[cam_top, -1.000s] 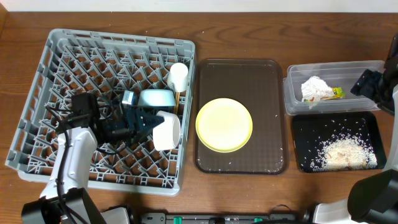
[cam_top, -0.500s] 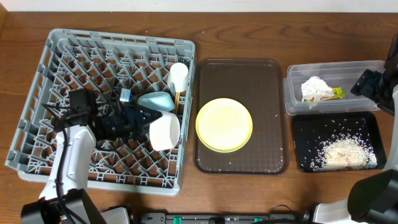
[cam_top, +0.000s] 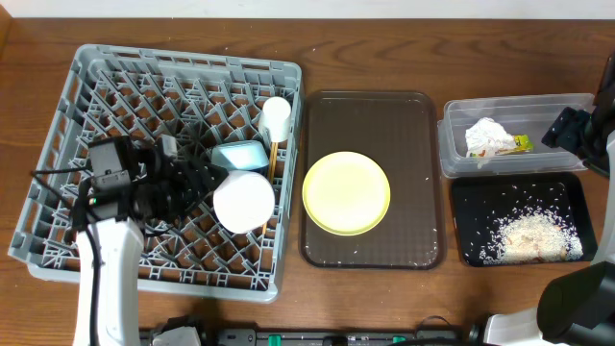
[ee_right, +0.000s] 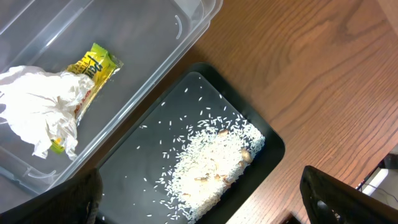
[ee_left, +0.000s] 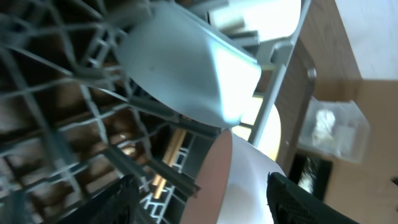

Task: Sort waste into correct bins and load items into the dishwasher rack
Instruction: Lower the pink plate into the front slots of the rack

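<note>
Grey plastic rack (cam_top: 183, 60), glossy white bowl (cam_top: 243, 200), wooden table (cam_top: 384, 38)

You see a grey rack (cam_top: 183, 60) with a criss-cross grid, a white bowl (cam_top: 243, 200), a light blue bowl (cam_top: 240, 154) and a white cup (cam_top: 276, 115). The plate (cam_top: 346, 192) is yellow, the serving tray (cam_top: 375, 120) dark brown. White rice (cam_top: 528, 235) speckles the black tray (cam_top: 476, 202).

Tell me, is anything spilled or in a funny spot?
A few white specks, likely rice grains, lie on the brown tray, outside the black tray holding the rice pile. The yellow plate sits alone there, not in the rack.
</note>
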